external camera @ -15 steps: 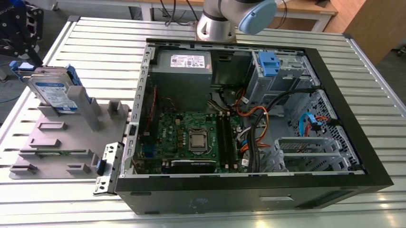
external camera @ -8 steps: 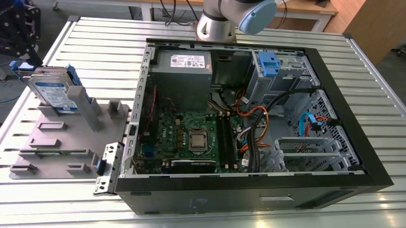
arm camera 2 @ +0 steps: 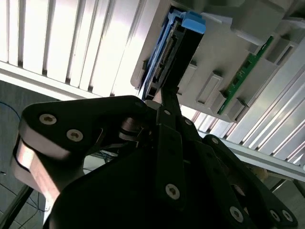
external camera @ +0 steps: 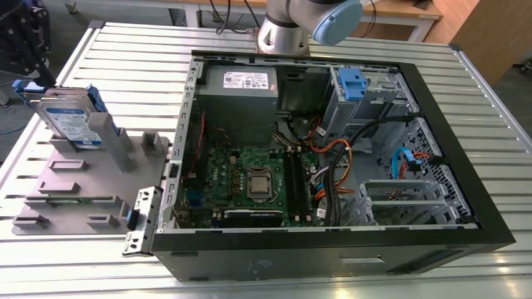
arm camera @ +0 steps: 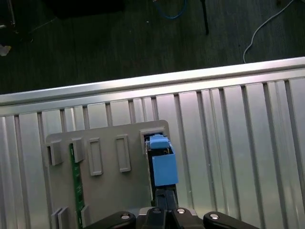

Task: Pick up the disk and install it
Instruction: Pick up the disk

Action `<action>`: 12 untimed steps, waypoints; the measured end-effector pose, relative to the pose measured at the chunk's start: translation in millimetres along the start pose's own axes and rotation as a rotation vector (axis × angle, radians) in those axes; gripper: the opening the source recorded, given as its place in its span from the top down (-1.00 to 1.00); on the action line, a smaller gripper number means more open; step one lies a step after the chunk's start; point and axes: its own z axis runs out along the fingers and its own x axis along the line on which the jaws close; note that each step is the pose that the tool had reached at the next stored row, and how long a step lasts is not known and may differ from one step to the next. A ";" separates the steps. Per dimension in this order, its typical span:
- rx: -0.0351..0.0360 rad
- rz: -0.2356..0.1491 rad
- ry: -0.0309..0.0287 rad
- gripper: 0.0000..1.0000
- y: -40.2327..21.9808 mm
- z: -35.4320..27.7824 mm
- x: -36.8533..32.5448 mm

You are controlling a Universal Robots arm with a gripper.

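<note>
Fingers (arm camera 2: 169,107): drawn narrow, closed on nothing, just by the end of the disk (external camera: 71,121) | disk: upright on edge in the grey holder (external camera: 79,180), blue side rail (arm camera: 164,169) facing the first wrist view | holder: on the slatted metal surface (external camera: 124,56), just beside the open computer case (external camera: 349,243), toward the exterior view's left

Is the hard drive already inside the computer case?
No, the hard drive stands upright in a grey holder on the table, outside the open computer case.
</note>
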 end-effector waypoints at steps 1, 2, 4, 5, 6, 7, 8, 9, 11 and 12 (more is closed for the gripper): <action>0.0000 0.000 0.0000 0.79 0.0 0.0 0.0; 0.0001 0.000 0.0000 0.79 0.0 0.1 0.0; -0.0001 0.000 0.0001 0.79 -1.3 0.2 -0.1; -0.0001 0.000 0.0001 0.79 -2.1 0.4 -0.3; 0.0001 0.000 -0.0001 0.79 -2.9 0.7 -0.4; 0.0001 0.000 -0.0001 0.79 -3.7 0.9 -0.5; 0.0001 0.000 -0.0001 0.79 -4.6 1.1 -0.6; 0.0000 0.000 0.0000 0.79 -5.4 1.4 -0.8; 0.0002 0.000 -0.0001 0.79 -6.8 2.5 -1.0; 0.0002 0.000 -0.0002 0.79 -7.2 3.3 -1.0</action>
